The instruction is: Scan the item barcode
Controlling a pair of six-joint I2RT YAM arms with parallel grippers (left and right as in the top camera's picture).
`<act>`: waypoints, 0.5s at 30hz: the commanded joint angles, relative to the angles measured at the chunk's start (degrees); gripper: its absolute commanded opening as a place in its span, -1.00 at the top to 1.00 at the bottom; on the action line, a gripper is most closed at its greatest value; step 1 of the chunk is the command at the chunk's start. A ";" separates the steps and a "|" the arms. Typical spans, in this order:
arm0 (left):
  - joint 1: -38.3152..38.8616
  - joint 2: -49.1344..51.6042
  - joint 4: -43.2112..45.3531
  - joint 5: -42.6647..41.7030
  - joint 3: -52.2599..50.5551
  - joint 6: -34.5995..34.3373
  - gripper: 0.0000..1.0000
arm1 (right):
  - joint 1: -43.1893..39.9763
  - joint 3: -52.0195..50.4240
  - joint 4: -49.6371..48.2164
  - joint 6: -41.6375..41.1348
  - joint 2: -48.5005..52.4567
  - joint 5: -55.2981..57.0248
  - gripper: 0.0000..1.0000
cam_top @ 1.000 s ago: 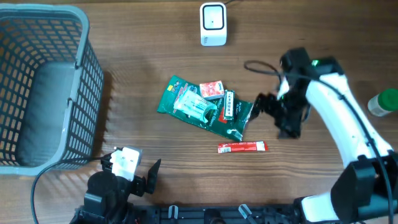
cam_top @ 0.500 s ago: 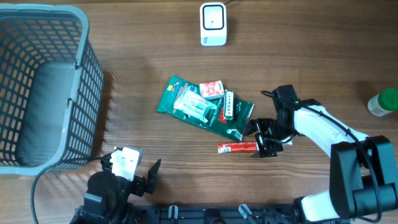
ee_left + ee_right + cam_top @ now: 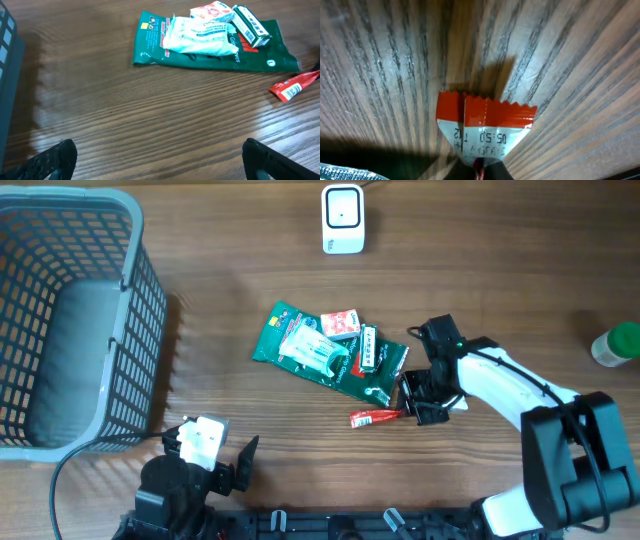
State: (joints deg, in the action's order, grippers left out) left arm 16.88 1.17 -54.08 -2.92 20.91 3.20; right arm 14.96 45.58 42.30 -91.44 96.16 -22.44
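Right gripper (image 3: 420,408) was clenched on one end of the red sachet (image 3: 372,418), which lay flat on the table (image 3: 250,300) just below the green pouch (image 3: 345,378). A white tissue pack (image 3: 312,352), red-white box (image 3: 341,325) and green-black box (image 3: 368,348) sat on the pouch. Left gripper (image 3: 157,147) stood wide, grasping nothing. Grey basket (image 3: 140,290), far left, showed only its solid floor and mesh sides.

I see matt, grained wood in the table (image 3: 250,280); the red sachet (image 3: 485,125) looks like glossy foil, the green pouch (image 3: 200,61) shiny plastic, the basket (image 3: 150,320) matt plastic.
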 commanded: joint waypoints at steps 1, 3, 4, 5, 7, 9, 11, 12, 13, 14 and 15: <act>0.00 -0.13 -0.04 -0.26 -0.13 0.87 -1.00 | 0.28 -1.75 0.11 5.51 3.23 6.82 0.91; 0.00 -0.13 -0.02 -0.26 -0.13 0.87 -1.00 | 0.28 -0.85 1.44 10.45 1.27 2.12 0.91; 0.00 -0.13 -0.04 -0.26 -0.13 0.87 -1.00 | 0.28 -0.35 2.14 12.20 0.15 0.31 0.91; 0.00 -0.13 -0.02 -0.26 -0.13 0.87 -1.00 | 0.28 0.42 2.29 15.37 -1.90 -0.87 0.91; 0.00 -0.13 -0.04 -0.26 -0.13 0.87 -1.00 | 0.28 2.71 2.21 21.68 -9.46 -0.74 0.91; 0.00 -0.13 -0.02 -0.26 -0.13 0.87 -1.00 | 0.31 3.32 0.44 24.02 -18.12 0.72 0.91; 0.00 -0.13 -0.04 -0.26 -0.13 0.87 -1.00 | 0.31 3.32 -1.20 23.76 -27.67 5.40 0.91; 0.00 -0.13 -0.02 -0.26 -0.13 0.87 -1.00 | 0.31 3.32 -1.66 23.69 -30.84 6.32 0.91; 0.00 -0.13 -0.02 -0.26 -0.13 0.87 -1.00 | 0.31 3.32 -2.49 23.15 -34.05 7.19 0.91; 0.00 -0.13 -0.02 -0.26 -0.13 0.87 -1.00 | 0.31 3.32 -3.54 22.67 -37.24 9.09 0.91; 0.00 -0.13 -0.04 -0.26 -0.13 0.87 -1.00 | 0.31 3.32 -5.86 23.50 -40.22 13.00 0.91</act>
State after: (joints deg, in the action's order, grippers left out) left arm 16.88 1.17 -54.08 -2.92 20.91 3.20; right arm 14.98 48.14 39.22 -69.14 60.69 -17.21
